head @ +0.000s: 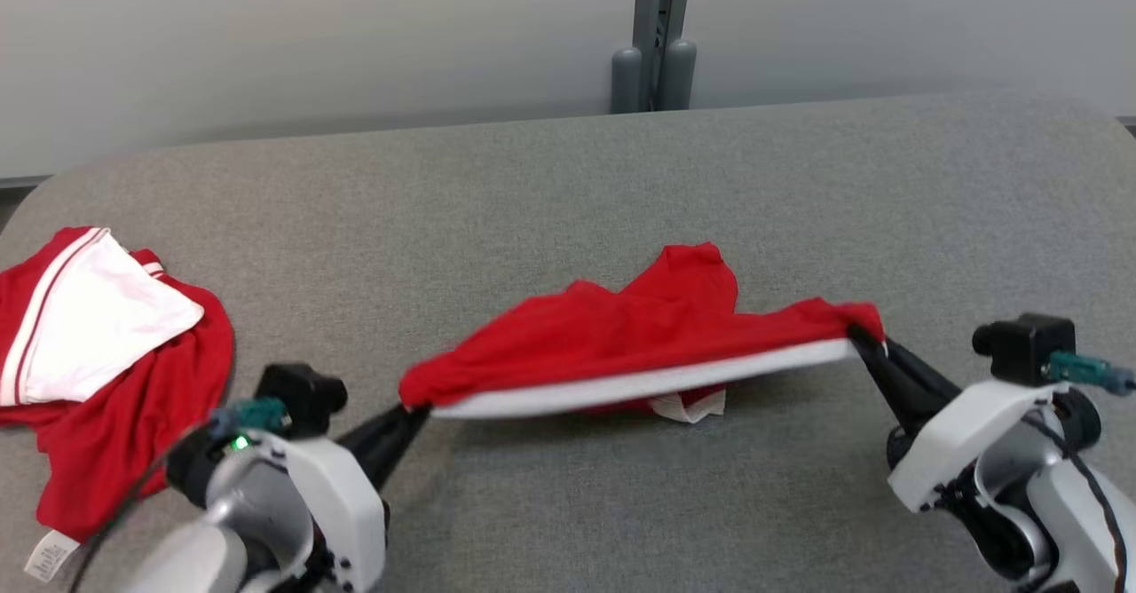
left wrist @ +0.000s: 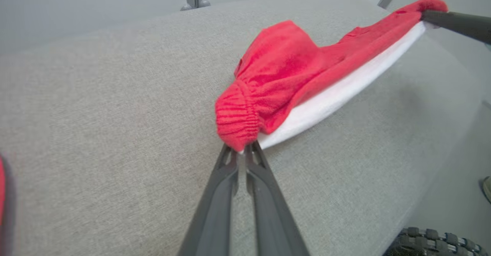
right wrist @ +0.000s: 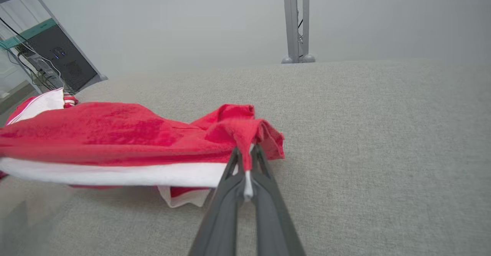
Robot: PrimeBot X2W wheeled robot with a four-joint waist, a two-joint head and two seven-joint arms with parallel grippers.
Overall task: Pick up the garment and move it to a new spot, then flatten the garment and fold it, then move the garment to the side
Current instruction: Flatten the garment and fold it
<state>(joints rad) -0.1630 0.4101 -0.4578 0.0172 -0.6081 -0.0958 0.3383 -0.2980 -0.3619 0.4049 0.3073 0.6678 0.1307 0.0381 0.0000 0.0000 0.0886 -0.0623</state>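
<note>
So far only the pick-up looks under way: the red garment (head: 621, 344) with its white band is held up at both ends and stretched taut, directly on the near side of the grey post (head: 654, 43), while its far fold and a white corner appear to rest on the worktop (head: 532, 193). Moving, flattening, folding and setting aside all seem left to do. Left of the post, the left tool (head: 413, 411) is clamped on the gathered red end; right of the post, the right tool (head: 861, 340) pinches the opposite end. Both pale forearms (head: 302, 495) sit low, angled inward. Another red-and-white garment (head: 98, 336) lies crumpled far left of the post.
</note>
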